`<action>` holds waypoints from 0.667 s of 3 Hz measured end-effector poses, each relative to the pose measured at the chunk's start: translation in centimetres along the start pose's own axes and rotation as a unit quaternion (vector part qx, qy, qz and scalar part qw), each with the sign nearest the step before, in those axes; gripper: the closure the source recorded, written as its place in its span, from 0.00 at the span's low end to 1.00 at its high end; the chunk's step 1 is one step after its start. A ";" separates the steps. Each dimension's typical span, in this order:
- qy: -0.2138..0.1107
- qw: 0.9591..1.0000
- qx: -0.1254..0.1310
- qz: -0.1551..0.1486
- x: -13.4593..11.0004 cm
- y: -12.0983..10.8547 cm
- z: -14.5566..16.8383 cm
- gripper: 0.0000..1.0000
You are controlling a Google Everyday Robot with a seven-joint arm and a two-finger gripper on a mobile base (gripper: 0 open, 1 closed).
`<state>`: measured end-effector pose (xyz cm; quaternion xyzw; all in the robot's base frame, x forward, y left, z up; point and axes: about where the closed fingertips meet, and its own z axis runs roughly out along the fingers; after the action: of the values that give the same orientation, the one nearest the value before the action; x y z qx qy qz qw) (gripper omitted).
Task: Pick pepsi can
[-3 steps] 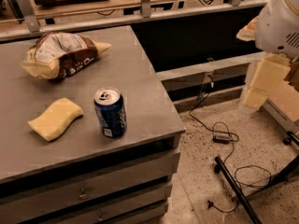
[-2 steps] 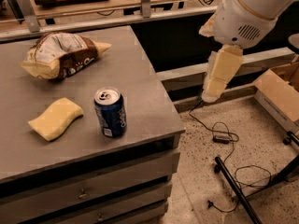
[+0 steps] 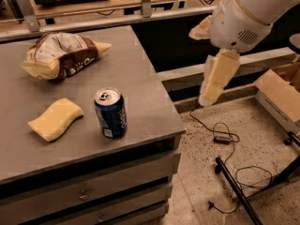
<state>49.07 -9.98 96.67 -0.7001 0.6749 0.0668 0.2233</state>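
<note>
The pepsi can [image 3: 110,113] stands upright on the grey cabinet top [image 3: 140,78], near its front right part. It is dark blue with a silver top and pull tab, and a white patch low on its side. My gripper [image 3: 216,76] hangs below the white arm at the upper right. It is off the cabinet's right edge, over the floor, well to the right of the can and above its level. It holds nothing that I can see.
A yellow sponge [image 3: 55,119] lies left of the can. A brown-and-white chip bag [image 3: 61,55] lies behind it. Drawers run along the cabinet front. Cables [image 3: 225,137], a black stand leg [image 3: 236,191] and a cardboard box [image 3: 281,95] are on the floor at the right.
The arm and gripper have swung left from the far right edge of the view towards the cabinet. The can, sponge and bag have not moved.
</note>
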 end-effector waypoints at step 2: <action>-0.181 0.959 -0.081 -0.202 -13.6 4.2 3.0 0.00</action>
<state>44.54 3.70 98.41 -0.8139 0.4597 0.2003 0.2934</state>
